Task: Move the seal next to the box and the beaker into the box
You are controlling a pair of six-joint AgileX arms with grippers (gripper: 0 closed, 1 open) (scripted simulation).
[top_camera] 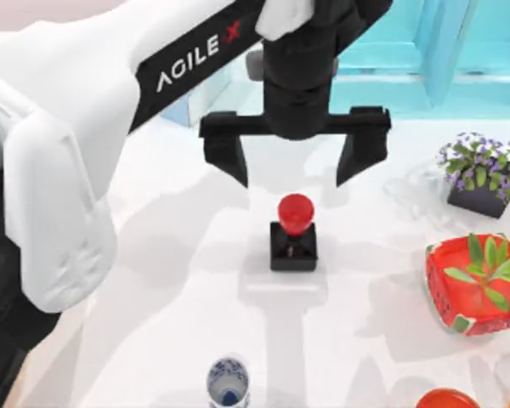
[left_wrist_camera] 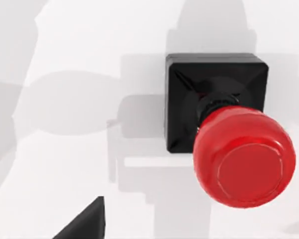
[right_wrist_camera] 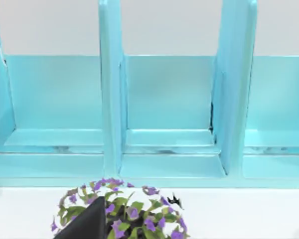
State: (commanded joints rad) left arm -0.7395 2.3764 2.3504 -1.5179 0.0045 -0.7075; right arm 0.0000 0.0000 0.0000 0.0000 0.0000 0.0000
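My left hand (top_camera: 293,161) hung spread-fingered just behind one upright seal (top_camera: 293,231) at mid-worktop (top_camera: 153,297), so I judged a straight descent bracketing the red knob evenly best; beyond lay one beaker (top_camera: 228,381) at the near edge, two potted plants (top_camera: 483,174) right, one turquoise shelf (right_wrist_camera: 164,99).

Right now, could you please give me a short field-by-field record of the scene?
left claw: open, hovering above the seal, fingers either side
seal: upright on the table, red knob up, ungrasped
beaker: at the table's near edge, apart from the seal
shelf: turquoise, at the back
flower pot: purple blooms, right side
red planter: right side
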